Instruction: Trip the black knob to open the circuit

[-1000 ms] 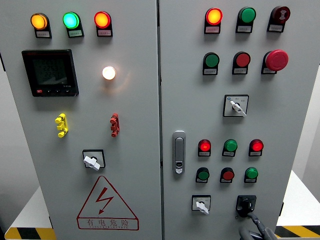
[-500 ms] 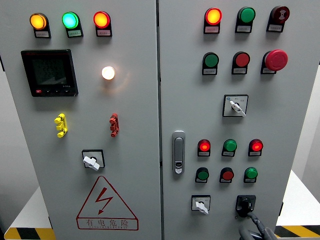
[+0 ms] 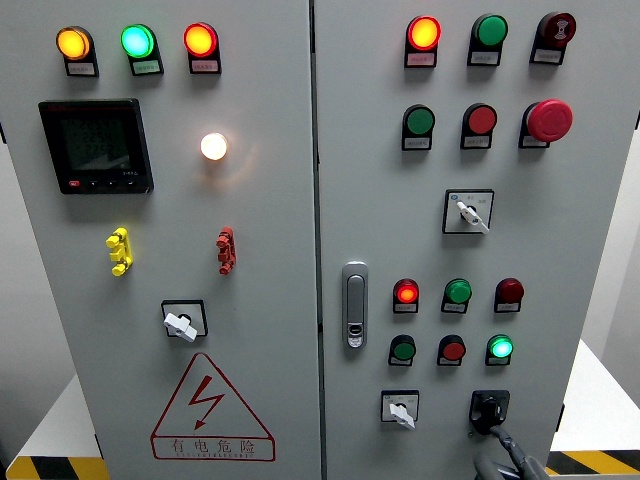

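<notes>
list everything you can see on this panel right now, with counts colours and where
top lamps: 3, amber, green, orange, left door top
meter: 1, black, left door upper left
white lamp: 1, lit, right of meter
terminals: 2, yellow and red, left door middle
white switches: 3, left door lower, right door middle and bottom
warning triangle: 1, red, left door bottom
handle: 1, grey, right door left edge
round lamps and buttons: 10, red or green, right door
buzzer: 1, dark red, top right
stop button: 1, red mushroom, upper right
black knob: 1, right door bottom
right hand: 1, grey, bottom edge, reaching to the knob
</notes>
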`<state>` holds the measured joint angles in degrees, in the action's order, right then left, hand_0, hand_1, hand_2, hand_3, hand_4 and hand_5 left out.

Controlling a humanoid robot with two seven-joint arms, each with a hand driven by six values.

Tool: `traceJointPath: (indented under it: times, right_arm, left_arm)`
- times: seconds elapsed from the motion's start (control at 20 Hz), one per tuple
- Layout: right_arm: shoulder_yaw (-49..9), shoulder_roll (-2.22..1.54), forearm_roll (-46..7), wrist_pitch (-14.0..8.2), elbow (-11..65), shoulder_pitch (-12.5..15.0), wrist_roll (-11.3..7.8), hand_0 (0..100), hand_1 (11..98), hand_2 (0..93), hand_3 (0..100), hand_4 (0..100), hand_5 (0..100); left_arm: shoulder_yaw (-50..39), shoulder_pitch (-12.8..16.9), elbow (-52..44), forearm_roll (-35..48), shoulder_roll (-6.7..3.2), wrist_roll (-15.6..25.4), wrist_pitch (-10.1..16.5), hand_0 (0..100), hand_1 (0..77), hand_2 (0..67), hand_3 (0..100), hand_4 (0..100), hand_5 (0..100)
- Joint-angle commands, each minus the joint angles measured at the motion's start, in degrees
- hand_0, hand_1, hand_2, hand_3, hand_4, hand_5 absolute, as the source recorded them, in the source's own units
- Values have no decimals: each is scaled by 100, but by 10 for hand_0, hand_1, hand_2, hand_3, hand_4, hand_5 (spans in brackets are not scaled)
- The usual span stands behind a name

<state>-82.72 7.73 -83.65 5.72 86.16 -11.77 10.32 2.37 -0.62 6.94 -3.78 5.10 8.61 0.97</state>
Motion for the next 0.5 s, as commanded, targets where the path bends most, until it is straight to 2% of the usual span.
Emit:
traceJointPath:
  times: [0.0,0.25,0.45]
  right_arm:
    - [2,0,-2,-9,-3,-1,-12,758,422,25,844,947,1000]
    - [2,0,-2,-9,-3,8,-21,758,422,25,844,946,1000]
    - [-34,-18,-2,-18,-11,17,-21,758,421,25,844,945,1000]
  left_arm:
    - [0,0,0,0,0,0,0,0,30,129,214,67,16]
    - [0,0,0,0,0,0,0,0,33,129,214,67,16]
    - [0,0,0,0,0,0,0,0,32,129,214,67,16]
